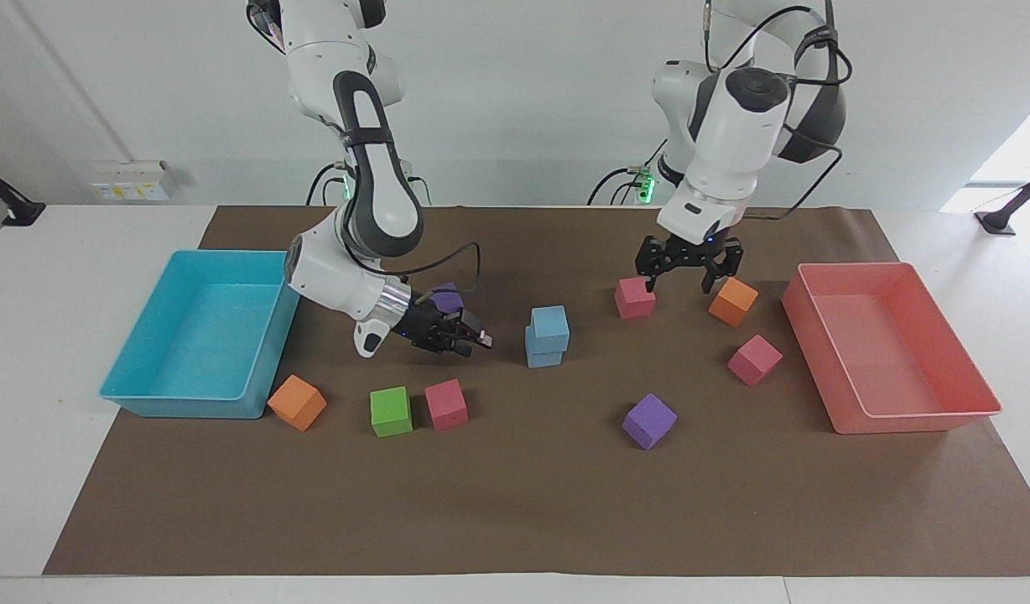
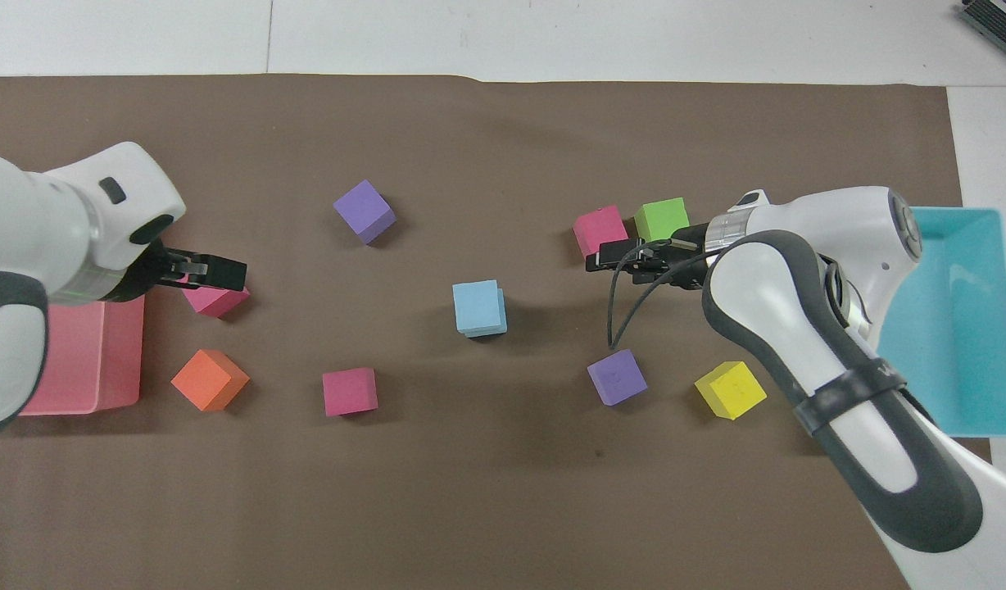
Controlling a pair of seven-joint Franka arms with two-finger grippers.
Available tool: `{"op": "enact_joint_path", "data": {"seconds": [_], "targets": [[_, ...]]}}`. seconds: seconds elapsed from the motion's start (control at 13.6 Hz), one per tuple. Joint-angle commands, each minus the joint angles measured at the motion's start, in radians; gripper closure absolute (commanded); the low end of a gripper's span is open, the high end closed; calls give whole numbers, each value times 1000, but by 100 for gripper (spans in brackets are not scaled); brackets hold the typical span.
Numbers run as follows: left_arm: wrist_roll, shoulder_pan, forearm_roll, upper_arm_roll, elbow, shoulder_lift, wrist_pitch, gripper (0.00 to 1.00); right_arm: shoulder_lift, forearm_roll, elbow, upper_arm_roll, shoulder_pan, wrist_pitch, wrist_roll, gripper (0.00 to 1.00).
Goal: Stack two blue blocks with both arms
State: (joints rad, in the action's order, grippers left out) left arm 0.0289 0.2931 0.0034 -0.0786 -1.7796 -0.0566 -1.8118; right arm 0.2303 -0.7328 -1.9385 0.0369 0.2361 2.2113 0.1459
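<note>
Two blue blocks (image 1: 548, 335) sit stacked mid-worktop, untouched. Left tool (image 1: 688, 267) hangs open over a pink cube (image 1: 634, 297) and orange cube (image 1: 732, 301); right tool (image 1: 473, 337), empty, hides a purple cube (image 1: 446, 295); whether it is spread is unclear.

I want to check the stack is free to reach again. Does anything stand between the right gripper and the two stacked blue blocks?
Nothing visible does. The right gripper hangs low beside the blue blocks, toward the right arm's end of the table, with only bare brown mat between them. The left gripper is up over the pink cube and the orange cube.
</note>
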Motion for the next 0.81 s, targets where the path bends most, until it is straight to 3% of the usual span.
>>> {"op": "enact_joint_path", "data": {"seconds": [0.0, 0.15, 0.37, 0.59, 0.73], "targets": [[-47, -61, 1, 13, 161, 32, 136, 0, -57, 241, 35, -6, -17, -74, -129, 0], [-67, -97, -19, 11, 280, 76, 253, 0, -74, 425, 100, -8, -38, -175, -166, 0], [-106, -117, -26, 8, 396, 116, 345, 0, -124, 562, 147, 4, -57, -291, -173, 0], [-104, -114, -37, 8, 393, 106, 350, 0, -201, 685, 150, 12, -92, -340, -180, 0], [-92, -115, -39, 10, 304, 45, 342, 0, -255, 705, 151, 12, -139, -389, -230, 0]]}}
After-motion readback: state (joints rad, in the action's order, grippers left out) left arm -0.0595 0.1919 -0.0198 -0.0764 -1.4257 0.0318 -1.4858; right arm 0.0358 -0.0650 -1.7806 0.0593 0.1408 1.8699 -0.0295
